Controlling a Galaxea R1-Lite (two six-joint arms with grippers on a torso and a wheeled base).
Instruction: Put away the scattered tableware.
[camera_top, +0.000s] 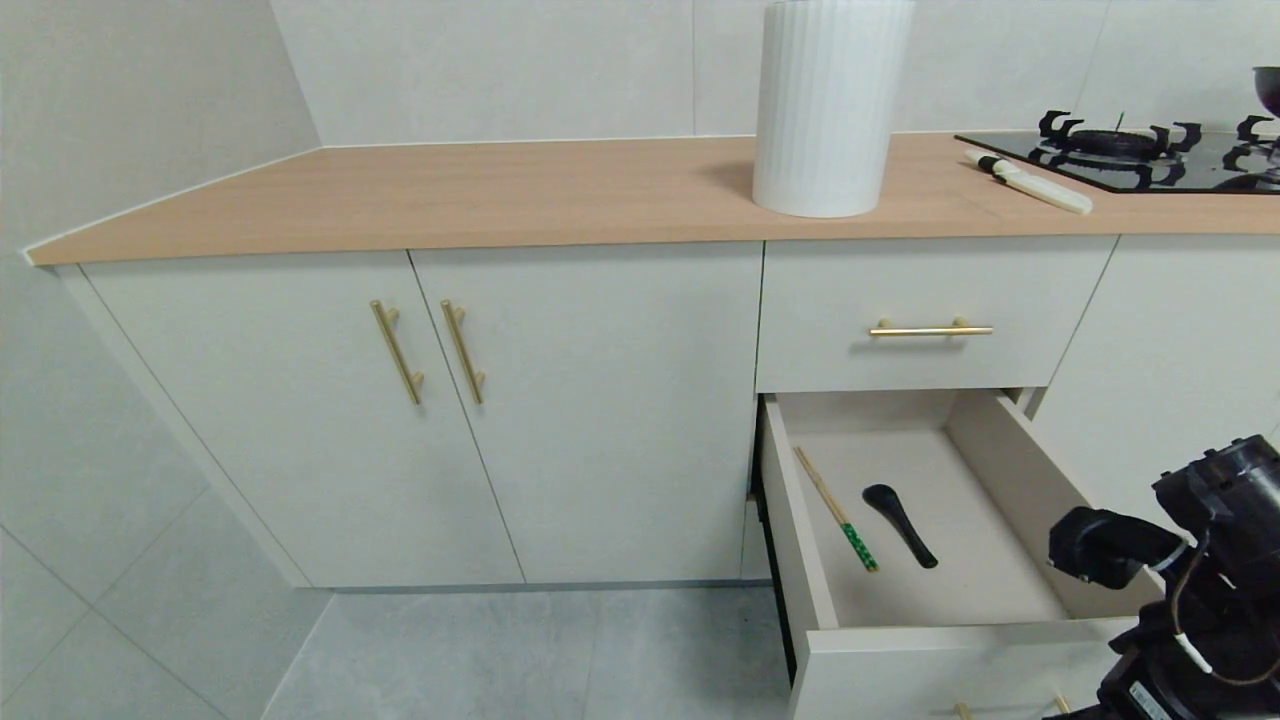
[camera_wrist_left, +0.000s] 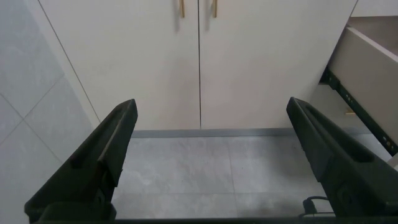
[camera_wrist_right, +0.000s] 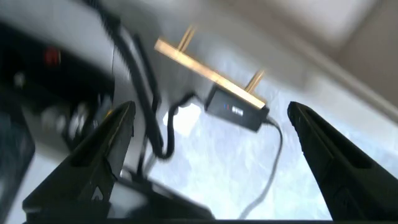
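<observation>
Two utensils in open drawer (camera_top: 960, 637): chopsticks (camera_top: 838, 510), green-patterned ends, lying so close together that count unclear; black spoon (camera_top: 900, 525) just beside, not touching. Drawer's right front corner hidden behind right arm (camera_top: 1215, 520). Cream knife (camera_top: 1028, 181) on countertop (camera_top: 500, 190) at stove (camera_top: 1130, 150) edge; stove cut off by frame. White ribbed container (camera_top: 828, 105), top cut off. Left gripper (camera_wrist_left: 211, 107): fingers wide apart, holding nothing, over floor (camera_wrist_left: 205, 168) before cabinet doors (camera_wrist_left: 199, 62). Right gripper (camera_wrist_right: 211, 112): fingers apart; blurred brass handle (camera_wrist_right: 211, 73) and cable (camera_wrist_right: 273, 155) beyond.
</observation>
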